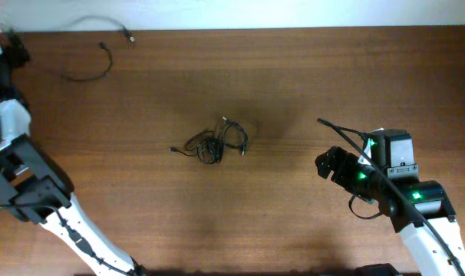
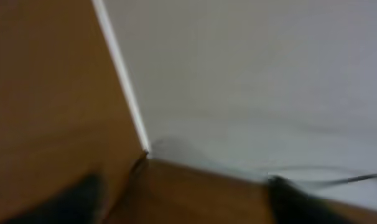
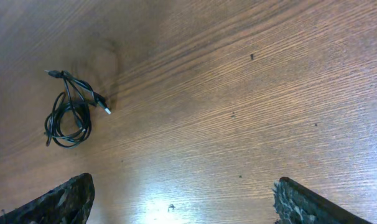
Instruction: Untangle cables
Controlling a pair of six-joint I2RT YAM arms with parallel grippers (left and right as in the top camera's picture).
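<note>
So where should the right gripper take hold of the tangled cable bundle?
Probably the plug end that pokes out of the tangled bundle toward the right gripper. It lies flat, clear of the loops, so come straight down from above with jaws astride it; gripping the coiled middle would likely lift the whole knot.

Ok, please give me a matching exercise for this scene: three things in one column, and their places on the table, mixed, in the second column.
Things:
1. tangled bundle of cables
2. single cable
3. right end effector

Places:
a. over the right part of the table
b. the middle of the table
c. the far left corner, near the wall

Pairs: 1-b, 2-c, 3-a.
</note>
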